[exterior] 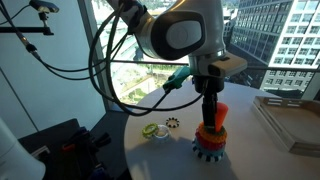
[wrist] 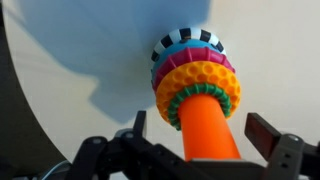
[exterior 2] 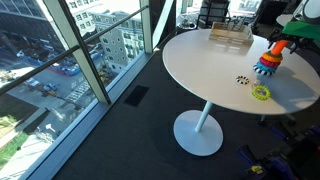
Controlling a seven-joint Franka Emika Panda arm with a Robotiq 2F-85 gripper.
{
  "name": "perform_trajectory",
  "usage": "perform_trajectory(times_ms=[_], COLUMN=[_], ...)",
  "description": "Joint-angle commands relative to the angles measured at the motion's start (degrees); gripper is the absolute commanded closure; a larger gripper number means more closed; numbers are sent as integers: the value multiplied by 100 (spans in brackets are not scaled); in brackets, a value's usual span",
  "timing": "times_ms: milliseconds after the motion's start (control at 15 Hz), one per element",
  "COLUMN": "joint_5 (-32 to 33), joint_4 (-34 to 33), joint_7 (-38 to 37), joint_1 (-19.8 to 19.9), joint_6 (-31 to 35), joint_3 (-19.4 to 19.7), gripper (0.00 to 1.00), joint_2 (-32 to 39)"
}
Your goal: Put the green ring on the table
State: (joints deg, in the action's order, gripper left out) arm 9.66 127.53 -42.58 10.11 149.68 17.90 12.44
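Observation:
A stacking toy (exterior: 211, 137) stands upright on the round white table (exterior: 245, 162); it also shows in an exterior view (exterior 2: 267, 63). In the wrist view its orange post (wrist: 205, 125) carries the green ring (wrist: 176, 103) on top. Below it come a yellow-orange honeycomb ring (wrist: 200, 78), a magenta ring and a black-and-white base. My gripper (wrist: 200, 132) is open, with one finger on each side of the post just above the green ring. It touches neither the post nor the ring. In an exterior view the gripper (exterior: 210, 104) hangs straight over the toy.
A lime-yellow ring (exterior: 152, 130) and a small black-and-white striped ring (exterior: 172, 124) lie on the table beside the toy; both show in an exterior view (exterior 2: 260, 92). A flat light brown tray (exterior: 290, 120) sits at the table's far side. Large windows stand close by.

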Motion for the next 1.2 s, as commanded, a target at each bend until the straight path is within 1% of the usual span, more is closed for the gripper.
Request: perform_trajectory(times_ms=[0,267,600,1133], joint_5=[17,57,118,101], joint_4=[175,323,646,716], joint_7=[-57,-61,-95,-132], joint_1=[-104,-175,-213,-172], joint_6=[177,373,544,483], joint_3=[47,62,55,-13], gripper=[0,0,0,0], joint_2=[-150,-263,-614,-555])
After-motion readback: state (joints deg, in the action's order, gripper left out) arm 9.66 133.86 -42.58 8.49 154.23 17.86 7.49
